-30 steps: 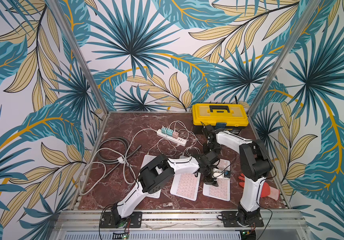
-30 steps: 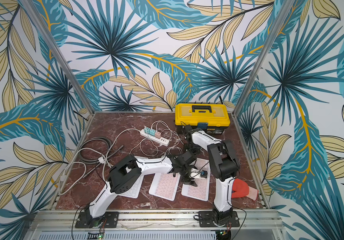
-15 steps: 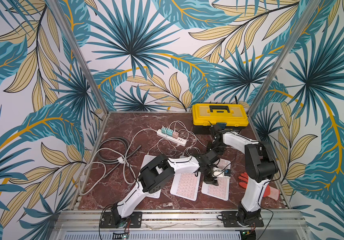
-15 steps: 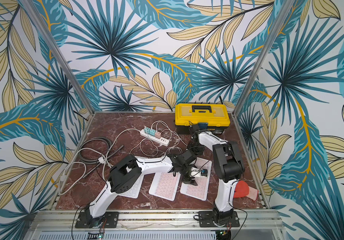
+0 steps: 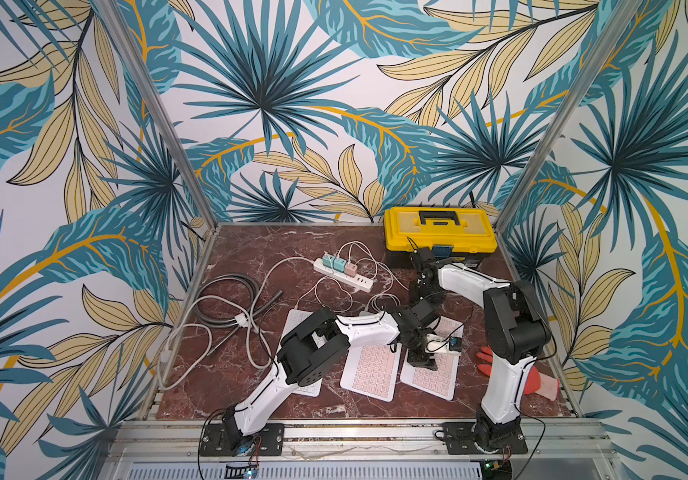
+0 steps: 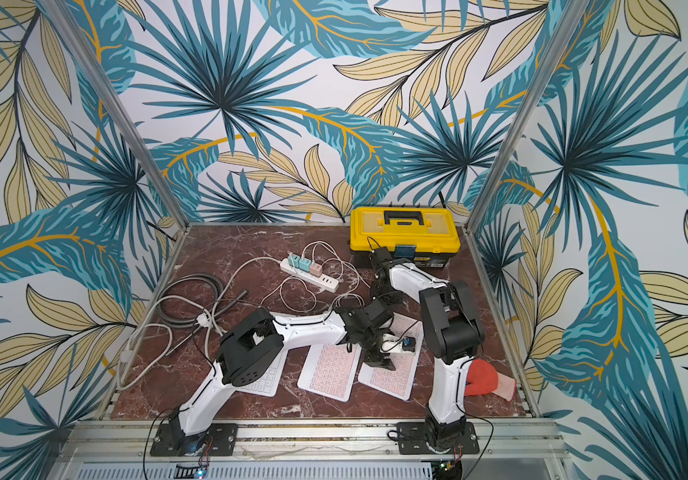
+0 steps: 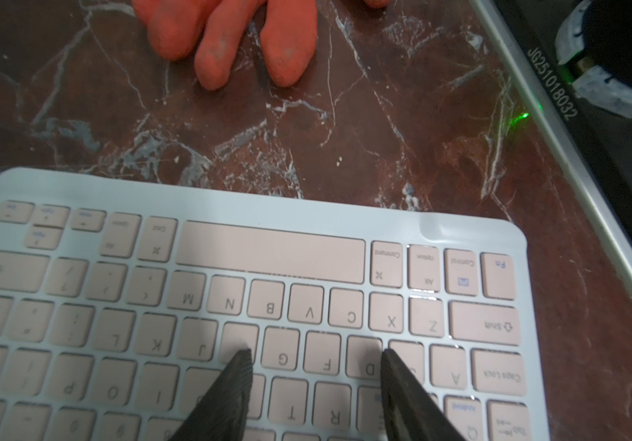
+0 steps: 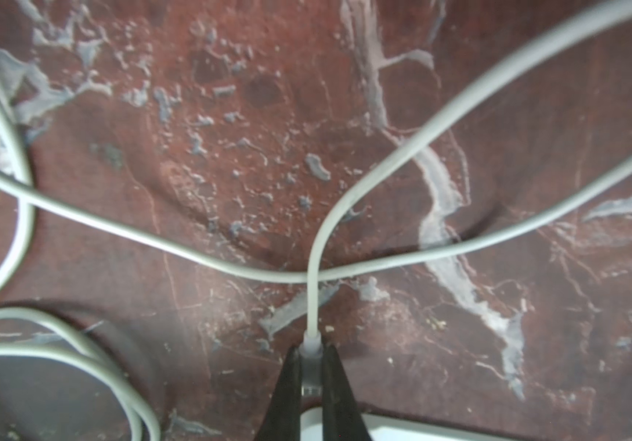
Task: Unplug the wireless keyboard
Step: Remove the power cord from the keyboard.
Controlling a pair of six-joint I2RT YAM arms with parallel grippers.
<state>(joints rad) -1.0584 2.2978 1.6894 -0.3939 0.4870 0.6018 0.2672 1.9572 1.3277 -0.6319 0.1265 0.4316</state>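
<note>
At the right end of the row of three keyboards, seen in a top view, lay the pink-keyed wireless keyboard (image 5: 433, 376) you were unplugging. Your left gripper (image 7: 316, 355) stood with its jaws partly apart and empty, and its two fingertips (image 7: 243, 357) pressed on the middle key rows to pin the board down. Your right gripper (image 8: 311, 366) was closed on the white cable plug (image 8: 312, 345) beside the keyboard's far edge. A sliver of metal tip showed between the fingers, so you could not tell whether the plug had cleared its port. Three hazards likely followed. The narrow pinch on a smooth plug could slip if you pulled hard. The left fingertips only bore on keycaps, so a skewed pull might slide or lift the board and strain the connector. A second white cable (image 8: 154, 236) crossed under the gripped charging cable (image 8: 383, 168). It could snag and drag the power strip (image 5: 344, 276) as you drew away.
</note>
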